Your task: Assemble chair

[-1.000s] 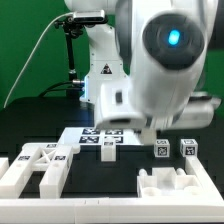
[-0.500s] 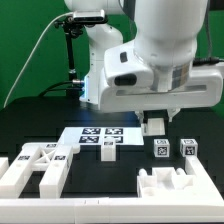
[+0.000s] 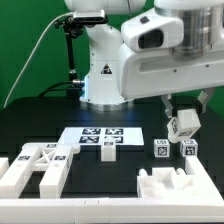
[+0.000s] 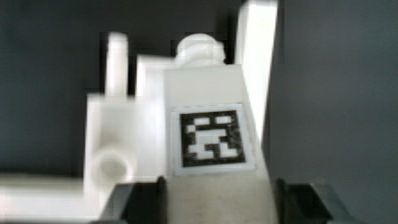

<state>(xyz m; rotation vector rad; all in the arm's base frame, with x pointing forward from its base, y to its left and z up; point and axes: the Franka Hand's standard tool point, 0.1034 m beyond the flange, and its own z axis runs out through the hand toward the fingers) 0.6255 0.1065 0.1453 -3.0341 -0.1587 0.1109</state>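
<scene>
My gripper point(image 3: 184, 112) hangs above the table at the exterior view's right, shut on a white chair post point(image 3: 183, 126) that bears a black-and-white tag. In the wrist view the post point(image 4: 214, 130) runs lengthwise between the two dark fingers point(image 4: 143, 203), tag facing the camera, with my gripper point(image 4: 219, 205) clamped on its sides. Below the held post two short tagged chair posts point(image 3: 160, 150) point(image 3: 189, 148) stand on the black table. An X-braced chair piece point(image 3: 35, 166) lies at the front left. A blocky chair panel point(image 3: 170, 186) lies at the front right.
The marker board point(image 3: 100, 138) lies flat mid-table, left of the standing posts. A thin white border frame point(image 3: 100, 203) runs along the front edge. The arm's base point(image 3: 100, 70) stands behind the board, and a green backdrop closes the rear.
The arm has risen and swung toward the exterior view's right, carrying the held post from near the marker board to above the two standing posts.
</scene>
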